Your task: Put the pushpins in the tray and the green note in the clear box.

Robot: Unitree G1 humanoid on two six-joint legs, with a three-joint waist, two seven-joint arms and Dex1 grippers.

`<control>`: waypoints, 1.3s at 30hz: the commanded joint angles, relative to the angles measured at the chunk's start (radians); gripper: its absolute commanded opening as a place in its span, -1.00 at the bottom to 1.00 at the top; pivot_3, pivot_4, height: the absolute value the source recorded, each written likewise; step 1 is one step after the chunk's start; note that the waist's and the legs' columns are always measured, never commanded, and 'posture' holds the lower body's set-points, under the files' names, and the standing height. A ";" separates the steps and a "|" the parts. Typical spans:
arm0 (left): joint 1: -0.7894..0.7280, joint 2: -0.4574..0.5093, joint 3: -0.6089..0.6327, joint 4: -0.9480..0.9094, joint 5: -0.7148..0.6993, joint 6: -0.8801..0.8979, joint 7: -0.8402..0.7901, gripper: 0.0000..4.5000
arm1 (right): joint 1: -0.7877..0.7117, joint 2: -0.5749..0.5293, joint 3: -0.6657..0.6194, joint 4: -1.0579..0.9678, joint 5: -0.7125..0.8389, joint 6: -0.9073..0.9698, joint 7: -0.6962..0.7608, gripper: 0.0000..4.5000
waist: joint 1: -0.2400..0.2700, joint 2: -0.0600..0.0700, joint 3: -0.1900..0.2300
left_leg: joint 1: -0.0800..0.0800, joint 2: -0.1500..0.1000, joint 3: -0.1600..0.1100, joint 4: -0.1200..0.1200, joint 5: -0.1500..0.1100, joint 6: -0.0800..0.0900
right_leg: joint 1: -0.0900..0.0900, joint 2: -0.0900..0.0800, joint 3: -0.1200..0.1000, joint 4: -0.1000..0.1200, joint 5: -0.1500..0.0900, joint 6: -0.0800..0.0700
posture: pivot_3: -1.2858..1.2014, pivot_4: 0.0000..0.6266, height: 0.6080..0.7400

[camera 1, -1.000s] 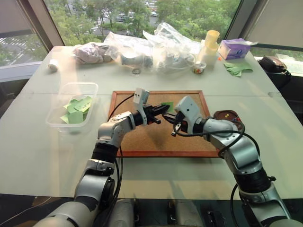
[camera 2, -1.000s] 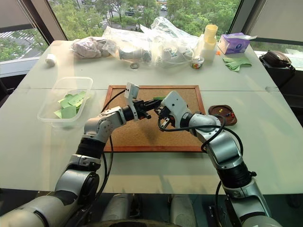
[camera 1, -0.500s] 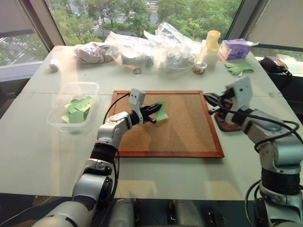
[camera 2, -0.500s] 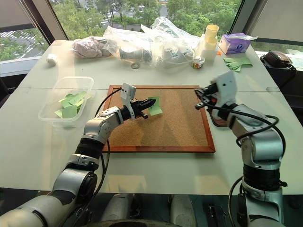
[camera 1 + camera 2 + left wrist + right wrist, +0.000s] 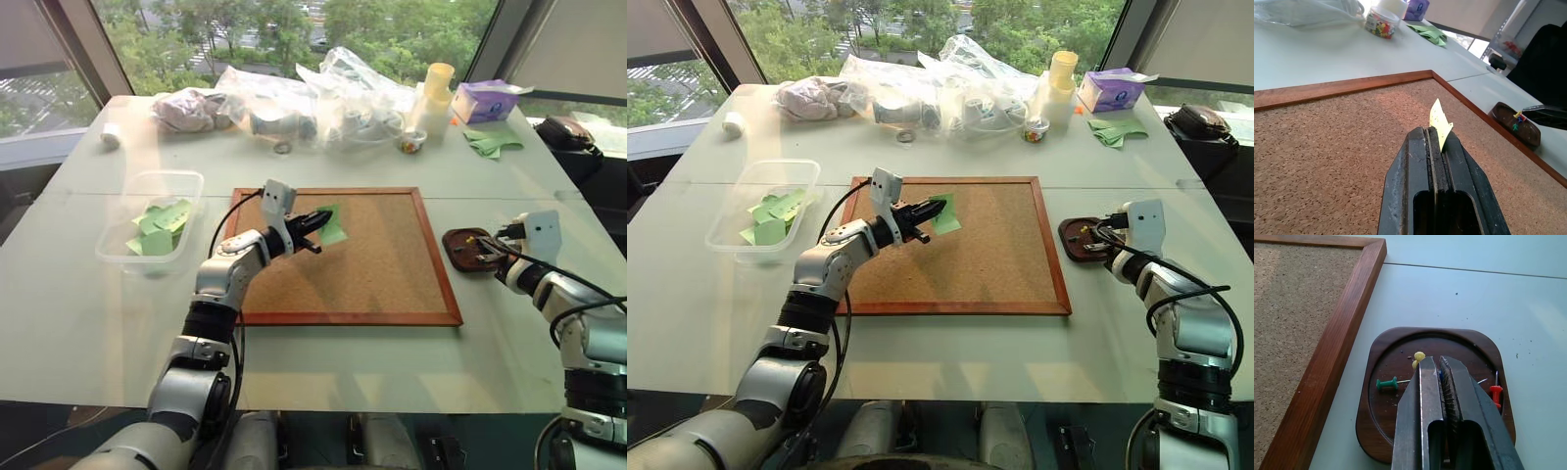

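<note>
My left gripper (image 5: 318, 223) is shut on the green note (image 5: 332, 227), a small light-green slip held just above the cork board (image 5: 372, 279); the note sticks up from the shut fingertips (image 5: 1440, 122). Farther left stands the clear box (image 5: 125, 188), with several green slips inside. The tray (image 5: 458, 241), a dark brown dish, lies right of the board. My right gripper (image 5: 488, 257) hovers over it, shut (image 5: 1440, 364). In the tray lie a green pushpin (image 5: 1386, 383), a yellow one (image 5: 1418, 357) and a red one (image 5: 1495, 392). A blue speck shows at the right fingertips; whether a pin is held is unclear.
Clear plastic bags (image 5: 323, 98), a jar of coloured pins (image 5: 412, 143), yellow cups (image 5: 437, 90), a purple carton (image 5: 487, 100) and darker green sheets (image 5: 493, 145) line the table's far side. A white roll (image 5: 111, 135) lies far left, a black object (image 5: 563, 132) far right.
My right arm swung from the middle of the board out to the right and now hangs over the tray. The left gripper kept hold of the note and barely shifted left.
</note>
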 commanded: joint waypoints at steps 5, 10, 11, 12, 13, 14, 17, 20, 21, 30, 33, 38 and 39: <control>0.003 0.003 0.004 -0.053 -0.008 -0.004 0.010 -1.00 | 0.016 -0.006 -0.006 0.000 0.010 -0.042 -0.004 -0.16 | -0.002 0.000 0.000 | 0.000 0.000 0.000 0.000 0.000 0.000 | 0.000 0.000 0.000 0.000 0.000 0.000 | 0.03 -0.52 1.00; 0.003 0.005 0.012 -0.056 -0.011 -0.009 0.021 -1.00 | 0.012 -0.030 -0.010 -0.074 0.029 -0.010 0.006 0.95 | -0.002 0.000 0.000 | 0.000 0.000 0.000 0.000 0.000 0.000 | 0.000 0.000 0.000 0.000 0.000 0.000 | 0.03 -0.52 1.00; 0.002 0.006 0.014 -0.058 -0.012 -0.009 0.024 -1.00 | 0.010 -0.035 -0.010 -0.090 0.034 -0.001 0.010 0.98 | -0.002 0.000 0.000 | 0.000 0.000 0.000 0.000 0.000 0.000 | 0.000 0.000 0.000 0.000 0.000 0.000 | 0.03 -0.52 1.00; 0.002 0.006 0.016 -0.060 -0.013 -0.010 0.026 -1.00 | 0.008 -0.040 -0.008 -0.102 0.037 0.006 0.012 0.98 | -0.002 0.000 0.000 | 0.000 0.000 0.000 0.000 0.000 0.000 | 0.000 0.000 0.000 0.000 0.000 0.000 | 0.03 -0.52 1.00; 0.002 0.006 0.018 -0.061 -0.014 -0.011 0.028 -1.00 | 0.005 -0.043 -0.007 -0.111 0.041 0.012 0.014 0.98 | -0.002 0.000 0.000 | 0.000 0.000 0.000 0.000 0.000 0.000 | 0.000 0.000 0.000 0.000 0.000 0.000 | 0.03 -0.52 1.00; 0.003 0.007 0.019 -0.062 -0.015 -0.011 0.029 -1.00 | 0.004 -0.044 -0.006 -0.116 0.046 0.018 0.015 0.98 | -0.002 0.000 0.000 | 0.000 0.000 0.000 0.000 0.000 0.000 | 0.000 0.000 0.000 0.000 0.000 0.000 | 0.03 -0.52 1.00; 0.003 0.008 0.019 -0.062 -0.013 -0.015 0.034 -1.00 | 0.005 -0.052 -0.001 -0.118 0.045 0.020 0.019 0.98 | -0.001 0.000 0.000 | 0.000 0.000 0.000 0.000 0.000 0.000 | 0.000 0.000 0.000 0.000 0.000 0.000 | 0.03 -0.52 1.00; -0.001 0.010 0.034 -0.075 -0.019 -0.021 0.052 -1.00 | 0.000 -0.058 -0.005 -0.152 0.069 0.042 0.033 0.98 | -0.001 0.000 0.000 | 0.000 0.000 0.000 0.000 0.000 0.000 | 0.000 0.000 0.000 0.000 0.000 0.000 | 0.03 -0.52 1.00; -0.005 0.014 0.043 -0.088 -0.021 -0.022 0.063 -1.00 | -0.010 -0.065 -0.007 -0.175 0.087 0.059 0.046 0.98 | -0.002 0.000 0.000 | 0.000 0.000 0.000 0.000 0.000 0.000 | 0.000 0.000 0.000 0.000 0.000 0.000 | 0.03 -0.52 1.00; -0.026 0.050 0.165 -0.260 -0.066 0.013 0.224 -1.00 | -0.162 -0.094 0.045 -0.295 0.228 0.183 0.132 0.98 | -0.004 0.000 0.000 | 0.000 0.001 -0.001 0.000 0.000 0.000 | 0.000 0.000 0.000 0.000 0.000 0.000 | 0.03 -0.52 1.00; -0.033 0.071 0.224 -0.324 -0.071 0.030 0.322 -1.00 | -0.210 -0.083 0.106 -0.312 0.264 0.208 0.166 0.98 | -0.003 0.000 0.000 | 0.000 0.001 -0.002 0.000 0.000 0.000 | 0.000 0.000 0.000 0.000 0.000 0.000 | 0.03 -0.52 1.00; -0.022 0.118 0.316 -0.395 -0.010 0.036 0.539 -1.00 | -0.261 -0.053 0.221 -0.317 0.281 0.204 0.210 0.98 | -0.002 0.000 0.000 | 0.000 0.001 -0.003 0.000 0.000 0.000 | 0.001 0.000 0.000 0.000 0.000 0.000 | 0.03 -0.52 1.00; -0.016 0.131 0.331 -0.401 0.007 0.035 0.576 -1.00 | -0.270 -0.044 0.240 -0.310 0.276 0.197 0.212 0.98 | 0.000 0.000 0.000 | 0.000 0.001 -0.003 0.000 0.000 0.000 | 0.000 0.000 0.000 0.000 0.000 0.000 | 0.03 -0.52 1.00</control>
